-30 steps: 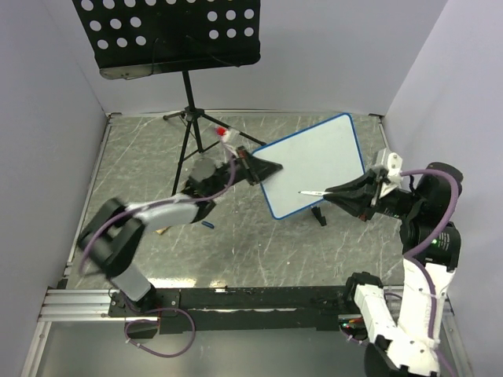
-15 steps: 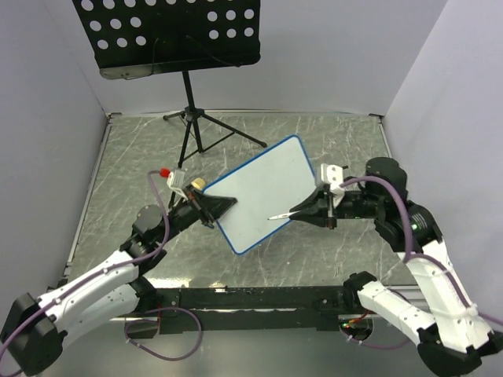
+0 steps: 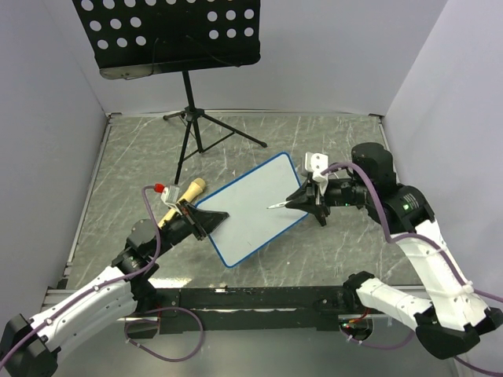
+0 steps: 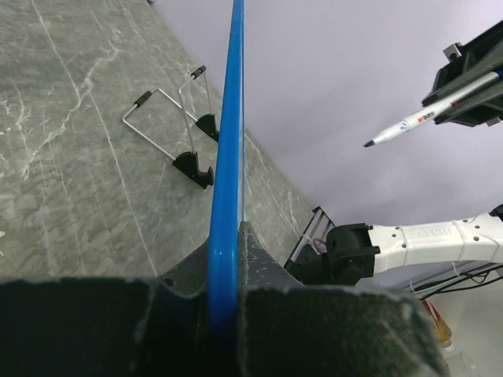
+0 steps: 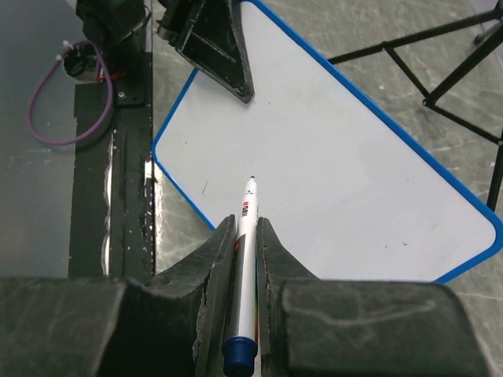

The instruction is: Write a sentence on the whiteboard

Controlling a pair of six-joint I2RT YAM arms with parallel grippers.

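Observation:
The whiteboard, white with a thin blue frame, is held tilted above the middle of the table. My left gripper is shut on its left edge; in the left wrist view the board runs edge-on out of the gripper. My right gripper is shut on a white marker with a blue end, held lengthwise in the gripper. The marker points at the board's face, its tip clearly apart from it. No sentence shows; the face is blank.
A black perforated music stand rises at the back, its tripod legs spread on the grey marbled table. A small wire stand with black feet lies beneath the board. Pale walls close both sides; a black rail runs along the front.
The whiteboard has travelled from the right rear toward the centre front and lower, carried by my left gripper. My right gripper has followed leftward with the marker.

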